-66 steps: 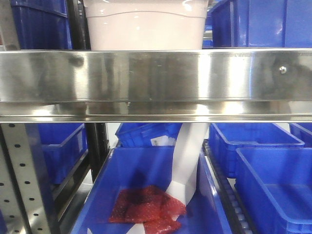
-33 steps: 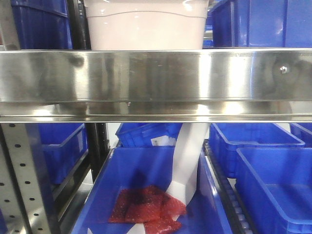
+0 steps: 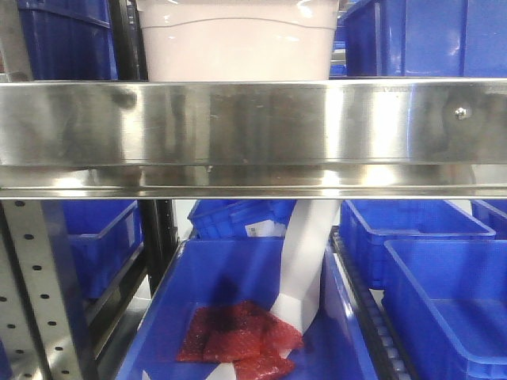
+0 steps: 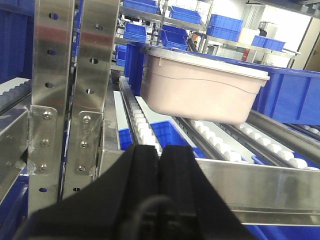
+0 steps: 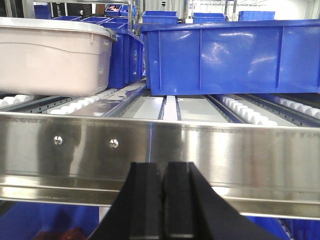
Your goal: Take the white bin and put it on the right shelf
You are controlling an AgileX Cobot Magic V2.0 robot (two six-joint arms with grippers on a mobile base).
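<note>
White bin (image 4: 200, 87) sits on the right shelf's (image 5: 160, 150) rollers, beyond and above my left hand (image 4: 160, 165) and up-left of my right hand (image 5: 162, 180), both closed empty below the rail.

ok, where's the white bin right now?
The white bin sits on the white rollers of the right shelf, behind its steel front rail; in the right wrist view a blue crate stands to its right.

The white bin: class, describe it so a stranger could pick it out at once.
Find the metal rack with the wide brushed steel front rail. On the white rollers behind that rail sits a large pinkish-white plastic tub with rounded corners. Every neighbouring crate is blue and open; this one alone is pale and lidded.
</note>
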